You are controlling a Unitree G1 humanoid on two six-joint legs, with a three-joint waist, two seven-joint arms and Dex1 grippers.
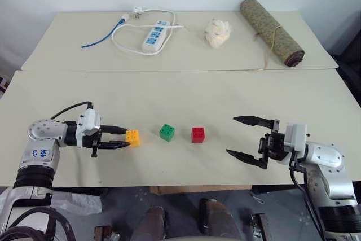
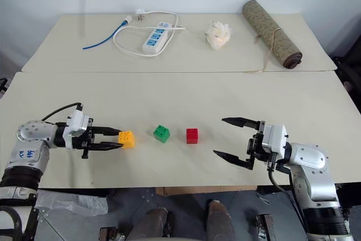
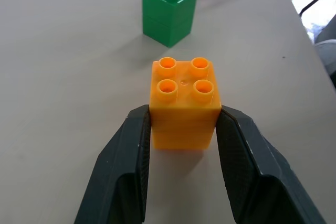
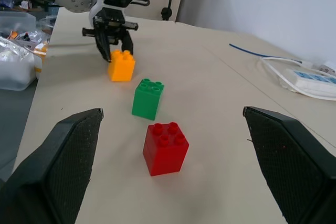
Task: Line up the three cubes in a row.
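Observation:
Three studded cubes stand in a row near the table's front edge: orange-yellow (image 1: 133, 137) on the left, green (image 1: 167, 132) in the middle, red (image 1: 198, 134) on the right. My left gripper (image 1: 127, 138) lies level and points right. It is shut on the orange-yellow cube (image 3: 185, 106), one finger (image 3: 131, 150) pressed on each side, and the cube rests on the table. My right gripper (image 1: 231, 135) hovers to the right of the red cube (image 4: 165, 148), pointing left. It is wide open and holds nothing.
On the far table lie a white power strip (image 1: 156, 33) with looped cables, a crumpled white wad (image 1: 217, 32) and a rolled mat (image 1: 272, 23). A seam (image 1: 180, 70) divides the two tables. A clear plastic box (image 4: 16, 61) sits off the table's front edge, toward the left.

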